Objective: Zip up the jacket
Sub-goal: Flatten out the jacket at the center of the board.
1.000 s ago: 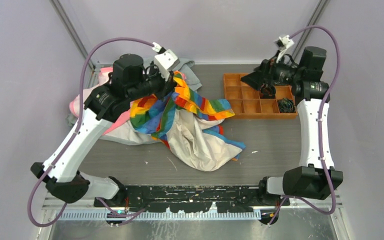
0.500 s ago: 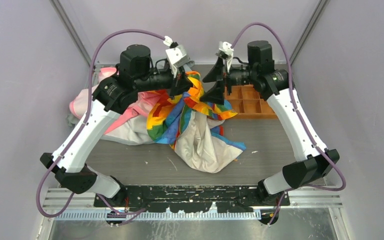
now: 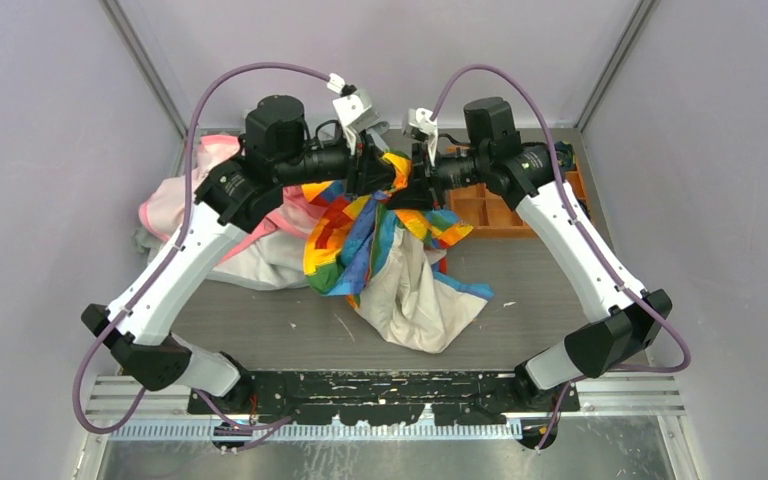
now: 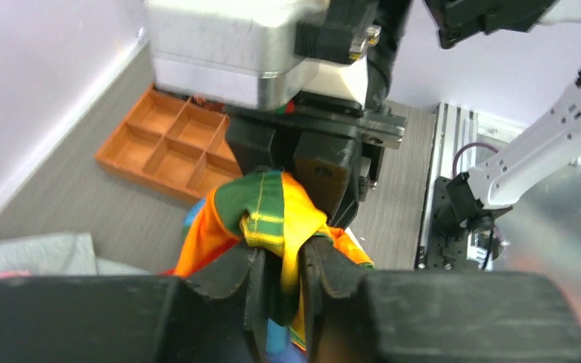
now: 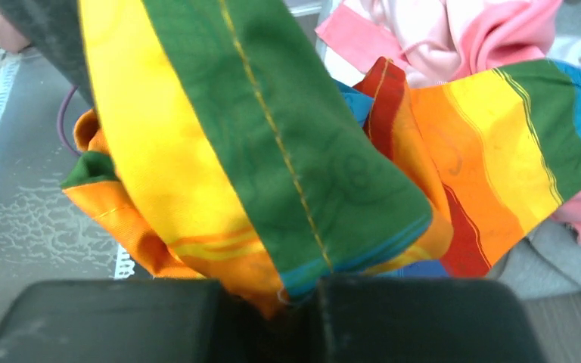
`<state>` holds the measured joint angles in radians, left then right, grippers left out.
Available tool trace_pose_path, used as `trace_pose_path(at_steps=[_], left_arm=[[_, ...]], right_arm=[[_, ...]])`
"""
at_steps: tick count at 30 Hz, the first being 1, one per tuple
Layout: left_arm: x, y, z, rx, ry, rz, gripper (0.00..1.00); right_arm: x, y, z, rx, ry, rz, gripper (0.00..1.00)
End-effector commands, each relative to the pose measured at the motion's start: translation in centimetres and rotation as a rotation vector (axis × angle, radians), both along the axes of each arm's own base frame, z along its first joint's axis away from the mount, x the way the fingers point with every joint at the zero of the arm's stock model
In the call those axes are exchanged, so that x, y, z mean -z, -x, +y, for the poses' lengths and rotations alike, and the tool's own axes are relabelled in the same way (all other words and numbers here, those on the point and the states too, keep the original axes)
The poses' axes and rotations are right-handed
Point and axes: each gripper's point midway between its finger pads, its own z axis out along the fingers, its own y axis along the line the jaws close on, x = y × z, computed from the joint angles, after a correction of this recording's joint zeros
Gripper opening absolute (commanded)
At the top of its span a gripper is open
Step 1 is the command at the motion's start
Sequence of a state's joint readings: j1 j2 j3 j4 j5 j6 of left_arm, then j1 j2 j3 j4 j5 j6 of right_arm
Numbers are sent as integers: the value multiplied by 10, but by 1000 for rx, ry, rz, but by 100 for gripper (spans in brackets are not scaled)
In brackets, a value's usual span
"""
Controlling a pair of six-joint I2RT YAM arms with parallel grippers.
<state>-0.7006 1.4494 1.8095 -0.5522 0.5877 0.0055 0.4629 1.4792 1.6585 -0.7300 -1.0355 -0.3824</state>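
Top external view, upper centre: the left pincer [image 3: 385, 178] and right pincer [image 3: 412, 185] are each clamped on a bunched fold of the jacket [image 3: 345, 240], which hangs crumpled onto the counter [image 3: 540, 275], so zipping looks not yet begun.

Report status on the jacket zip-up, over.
Left pincer, right pincer: both shut on the jacket, close together. Jacket bunched, hanging between them; zipper not in sight. Pink garment beside it; no obstruction seen.
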Motion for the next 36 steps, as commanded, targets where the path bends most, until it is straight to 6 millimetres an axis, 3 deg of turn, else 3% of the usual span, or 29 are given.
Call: trace_pose_path(at_steps=[1,3,5,8,10,14,17,21,26,36], left_arm=[[-48,-1,24,-167,171,-70,34],[-49,0,44,-265,207,-66,50],[-46,7,62,-324,241,-62,59],[-27,22,83,-379,269,-16,64],[-3,32,92,-396,267,42,64],[69,46,98,-419,254,220,65],[112,53,98,-428,319,324,65],[147,45,93,-440,364,325,68],[162,13,80,-482,324,243,74],[145,-38,32,-448,349,196,70]], right_arm=[[-28,0,-14,80,-22,-73,1],[-35,-10,-22,160,-39,-37,1],[-43,-25,-32,249,-71,-4,1],[-58,-50,-48,373,-135,37,1],[-66,-63,-57,435,-177,85,1],[-74,-83,-76,532,-224,130,1],[-77,-94,-88,581,-240,143,1],[-75,-98,-94,598,-253,165,1],[-67,-96,-96,603,-250,175,1],[-63,-94,-103,617,-251,174,1]])
